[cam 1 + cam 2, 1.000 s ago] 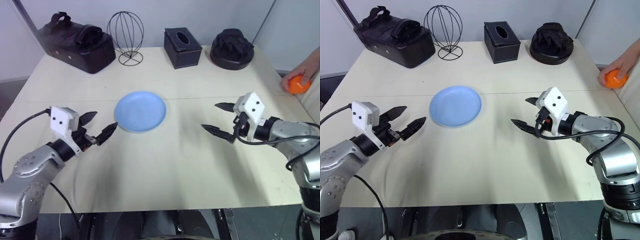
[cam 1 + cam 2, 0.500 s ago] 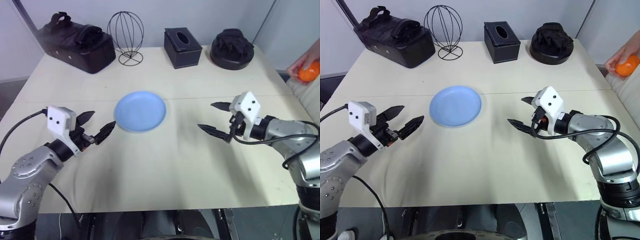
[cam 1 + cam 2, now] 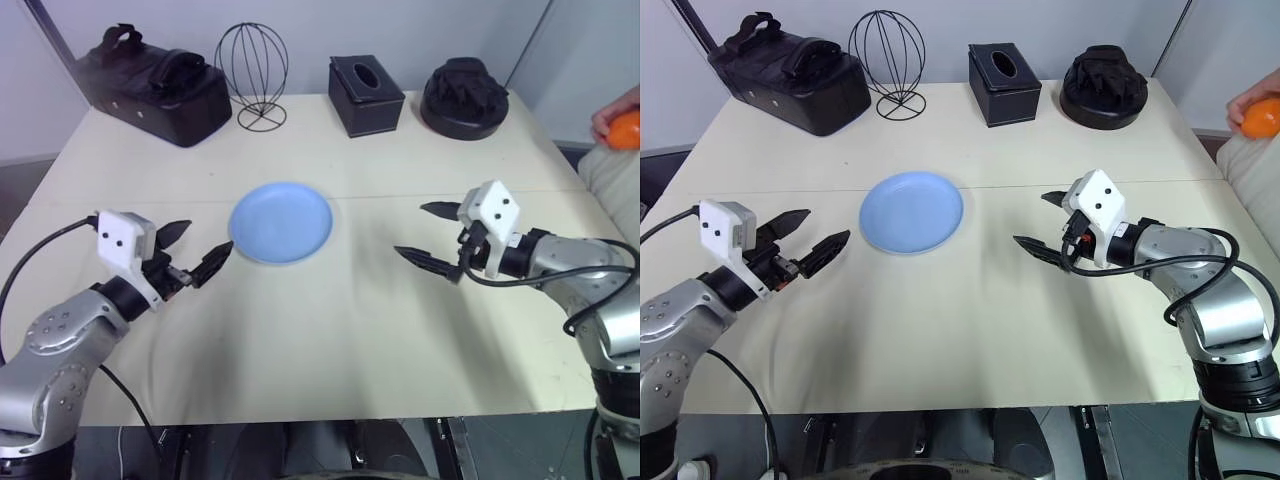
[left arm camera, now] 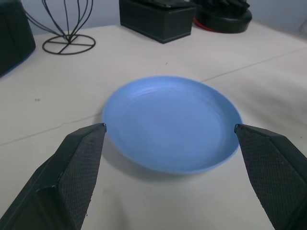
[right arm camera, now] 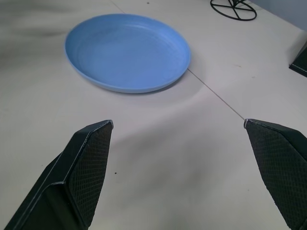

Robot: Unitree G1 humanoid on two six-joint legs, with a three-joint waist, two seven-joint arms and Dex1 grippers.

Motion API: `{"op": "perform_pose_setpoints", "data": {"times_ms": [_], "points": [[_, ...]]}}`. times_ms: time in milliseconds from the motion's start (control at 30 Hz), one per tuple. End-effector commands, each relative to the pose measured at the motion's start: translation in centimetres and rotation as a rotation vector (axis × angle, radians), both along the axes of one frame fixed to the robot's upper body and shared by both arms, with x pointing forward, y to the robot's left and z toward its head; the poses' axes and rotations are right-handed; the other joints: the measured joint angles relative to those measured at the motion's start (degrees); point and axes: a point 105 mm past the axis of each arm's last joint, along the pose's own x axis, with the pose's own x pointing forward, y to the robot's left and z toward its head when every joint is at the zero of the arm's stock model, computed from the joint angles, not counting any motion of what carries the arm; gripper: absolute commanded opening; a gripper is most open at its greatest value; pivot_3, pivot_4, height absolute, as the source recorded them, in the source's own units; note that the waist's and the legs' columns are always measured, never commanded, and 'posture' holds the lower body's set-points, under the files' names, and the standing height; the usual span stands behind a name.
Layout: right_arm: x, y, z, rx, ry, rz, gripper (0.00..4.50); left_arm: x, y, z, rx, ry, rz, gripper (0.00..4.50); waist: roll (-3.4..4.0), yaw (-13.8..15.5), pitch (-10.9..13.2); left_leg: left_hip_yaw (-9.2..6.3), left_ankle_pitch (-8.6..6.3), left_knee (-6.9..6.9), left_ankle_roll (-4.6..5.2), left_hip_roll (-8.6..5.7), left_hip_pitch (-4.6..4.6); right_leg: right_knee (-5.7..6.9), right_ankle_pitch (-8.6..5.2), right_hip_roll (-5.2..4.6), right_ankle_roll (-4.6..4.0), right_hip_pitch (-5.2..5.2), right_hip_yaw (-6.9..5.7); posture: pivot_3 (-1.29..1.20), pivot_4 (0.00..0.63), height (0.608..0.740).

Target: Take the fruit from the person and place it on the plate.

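Observation:
The light-blue plate (image 3: 281, 221) lies empty at the table's middle. At the far right edge, beyond the table, the person's hand (image 3: 1250, 102) holds the orange fruit (image 3: 1261, 118). My left gripper (image 3: 197, 250) hovers open just left of the plate, pointing at it, with nothing between its fingers (image 4: 76, 165). To the right of the plate my right gripper (image 3: 428, 237) is open and empty too, well short of the fruit. Both wrist views look over the plate (image 5: 127, 51).
Along the table's far edge stand a black bag (image 3: 155, 82), a wire ball-shaped stand (image 3: 252, 72), a black tissue box (image 3: 365, 95) and a black hat-like object (image 3: 464, 96). The cream tabletop (image 3: 330, 330) is bare in front of the plate.
The person's hand has carried the fruit up and to the right, farther from the table. My right gripper has shifted slightly left; the left one has stayed put.

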Motion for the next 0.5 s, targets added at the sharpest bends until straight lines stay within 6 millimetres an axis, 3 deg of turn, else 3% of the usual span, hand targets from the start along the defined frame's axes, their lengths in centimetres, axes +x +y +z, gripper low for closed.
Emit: {"op": "perform_pose_setpoints", "data": {"times_ms": [33, 500], "points": [[-0.2, -0.12, 1.03, 0.007, -0.047, -0.002, 4.5, -0.15, -0.01, 1.0, 0.009, -0.045, -0.002, 4.47, 0.0, 0.0, 0.0, 0.0, 0.0, 0.0, 0.0, 0.0, 0.0, 0.0, 0.0, 0.0, 0.0, 0.0, 0.0, 0.0, 0.15, 0.74], [-0.31, -0.12, 0.77, 0.009, -0.037, 0.001, 4.5, -0.59, -0.06, 1.01, 0.014, -0.038, 0.0, 4.47, 0.0, 0.0, 0.0, 0.0, 0.0, 0.0, 0.0, 0.0, 0.0, 0.0, 0.0, 0.0, 0.0, 0.0, 0.0, 0.0, 0.15, 0.74]]}}
